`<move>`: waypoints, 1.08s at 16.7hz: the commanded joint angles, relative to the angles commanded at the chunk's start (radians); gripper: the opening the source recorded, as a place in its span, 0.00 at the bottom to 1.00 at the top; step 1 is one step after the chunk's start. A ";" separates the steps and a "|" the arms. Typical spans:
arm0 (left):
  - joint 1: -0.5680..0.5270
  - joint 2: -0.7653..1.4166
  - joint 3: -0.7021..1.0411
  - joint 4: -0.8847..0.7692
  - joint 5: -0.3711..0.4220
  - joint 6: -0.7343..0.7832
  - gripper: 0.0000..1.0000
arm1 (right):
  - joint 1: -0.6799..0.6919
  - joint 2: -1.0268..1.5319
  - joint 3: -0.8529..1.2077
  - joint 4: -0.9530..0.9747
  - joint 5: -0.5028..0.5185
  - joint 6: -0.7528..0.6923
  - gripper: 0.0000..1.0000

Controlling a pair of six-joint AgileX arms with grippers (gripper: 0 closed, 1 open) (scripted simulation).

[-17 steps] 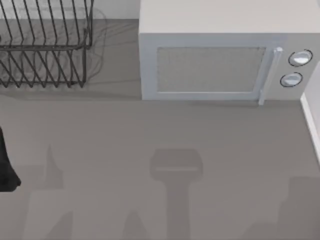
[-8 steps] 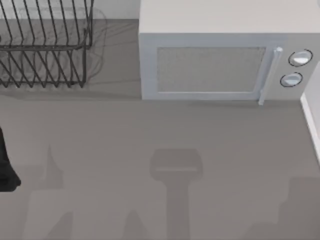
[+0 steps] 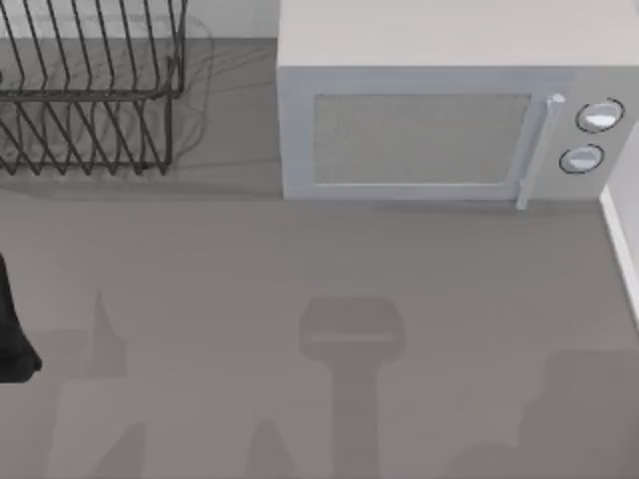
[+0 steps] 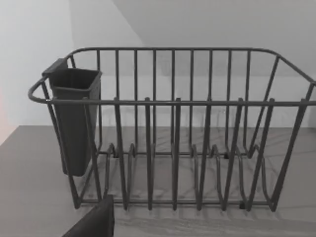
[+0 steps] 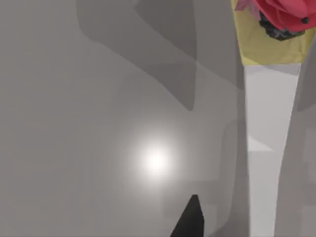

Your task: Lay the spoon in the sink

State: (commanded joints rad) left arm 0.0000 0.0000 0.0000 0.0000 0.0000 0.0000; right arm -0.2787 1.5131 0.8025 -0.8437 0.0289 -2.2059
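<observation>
At the top view's left edge, a black part of the left arm (image 3: 12,334) reaches a short way over the grey table (image 3: 200,259). In the left wrist view, a dark corner of the left gripper (image 4: 94,222) sits low and close to the camera, just above the tabletop and aimed level at what stands ahead. I cannot tell whether this gripper is open or closed, and nothing can be seen in its hold.

In the right wrist view, a black tip of the right gripper (image 5: 190,219) hangs over smooth grey surface with a bright glare spot (image 5: 155,160). I cannot tell its state either. Beyond it runs a white strip (image 5: 261,148), and farther off lies a yellow patch (image 5: 269,47) with a red and pink object (image 5: 281,12) on it.

Soft arm shadows cross the near tabletop. Open grey table stretches from there to the far side. A pale raised edge (image 3: 621,239) borders the table's right.

At the far left stands a wire dish rack (image 3: 90,90), upright, with a dark cutlery holder (image 4: 74,118) hung on one end wall. At the far centre and right stands a microwave (image 3: 439,130), its door shut, with a handle (image 3: 534,150) and two round knobs (image 3: 599,116).

I cannot tell where the spoon lies.
</observation>
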 joint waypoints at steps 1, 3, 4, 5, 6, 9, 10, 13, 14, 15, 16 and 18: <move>0.000 0.000 0.000 0.000 0.000 0.000 1.00 | 0.000 -0.018 0.030 -0.057 0.000 -0.001 0.00; 0.000 0.000 0.000 0.000 0.000 0.000 1.00 | -0.001 -0.056 0.091 -0.168 0.000 -0.002 0.00; 0.000 0.000 0.000 0.000 0.000 0.000 1.00 | -0.002 -0.074 0.119 -0.212 0.000 -0.001 0.00; 0.000 0.000 0.000 0.000 0.000 0.000 1.00 | -0.002 -0.091 0.142 -0.245 -0.001 0.000 0.00; 0.000 0.000 0.000 0.000 0.000 0.000 1.00 | -0.002 -0.105 0.160 -0.268 -0.001 0.003 0.00; 0.000 0.000 0.000 0.000 0.000 0.000 1.00 | -0.002 -0.115 0.171 -0.281 -0.001 0.006 0.00; 0.000 0.000 0.000 0.000 0.000 0.000 1.00 | -0.002 -0.115 0.171 -0.281 -0.001 0.006 0.00; 0.000 0.000 0.000 0.000 0.000 0.000 1.00 | -0.001 -0.101 0.179 -0.285 0.000 0.007 0.00; 0.000 0.000 0.000 0.000 0.000 0.000 1.00 | -0.001 -0.081 0.200 -0.295 0.000 0.008 0.00; 0.000 0.000 0.000 0.000 0.000 0.000 1.00 | -0.001 -0.052 0.232 -0.310 0.001 0.008 0.00; 0.000 0.000 0.000 0.000 0.000 0.000 1.00 | 0.000 -0.013 0.274 -0.328 0.002 0.008 0.00; 0.000 0.000 0.000 0.000 0.000 0.000 1.00 | 0.004 0.087 0.390 -0.375 0.003 0.009 0.00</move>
State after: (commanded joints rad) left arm 0.0000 0.0000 0.0000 0.0000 0.0000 0.0000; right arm -0.2747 1.6000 1.1920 -1.2185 0.0319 -2.1974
